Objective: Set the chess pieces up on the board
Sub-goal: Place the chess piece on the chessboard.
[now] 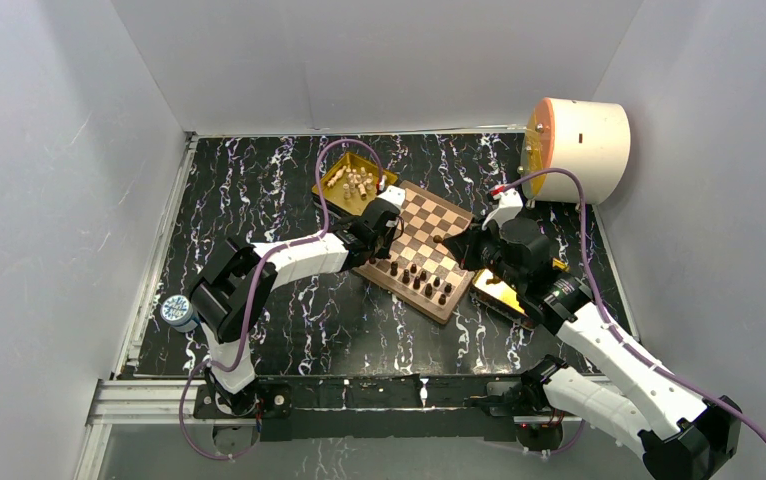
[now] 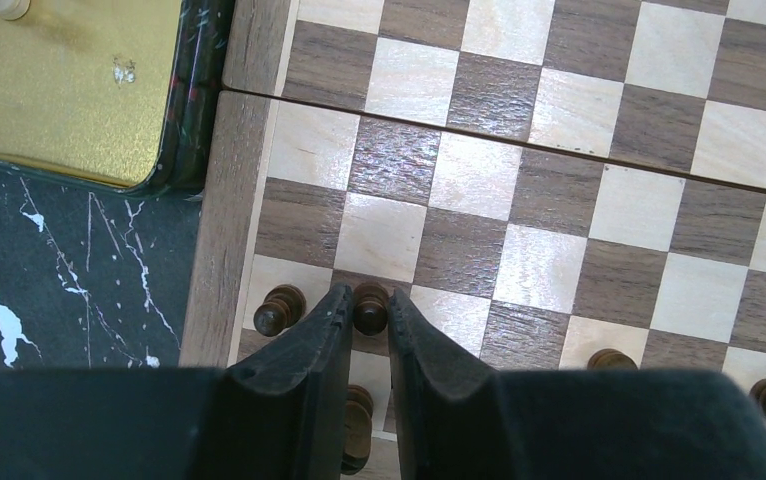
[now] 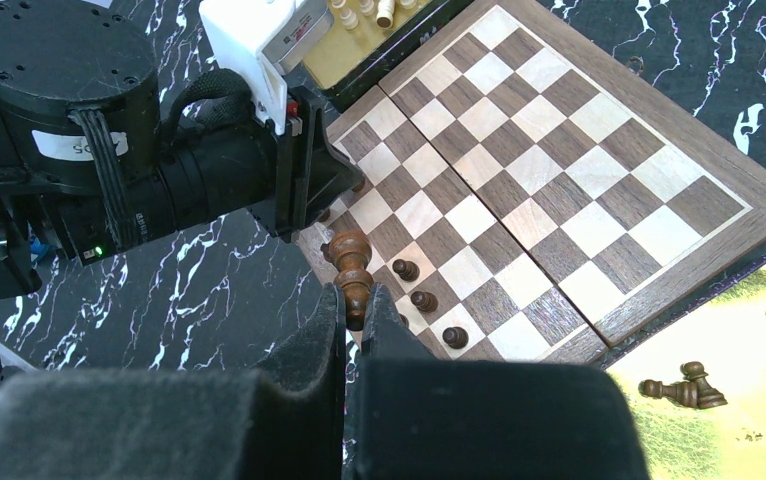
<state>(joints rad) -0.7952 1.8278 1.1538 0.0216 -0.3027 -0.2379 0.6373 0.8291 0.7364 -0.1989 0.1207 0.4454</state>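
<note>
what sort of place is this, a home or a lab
Most likely a robot lab test cell: plain white walls box in a black marbled tabletop, the left arm and right arm are bolted to a metal rail, and a chessboard sits staged beside a gold tray.

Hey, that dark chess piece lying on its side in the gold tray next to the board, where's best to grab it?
Probably across its slim middle, coming straight down from above, fingers set crosswise to its length. The dark piece lies flat on the gold tray, so only its sides are offered, and a second piece seems to touch one end.
</note>
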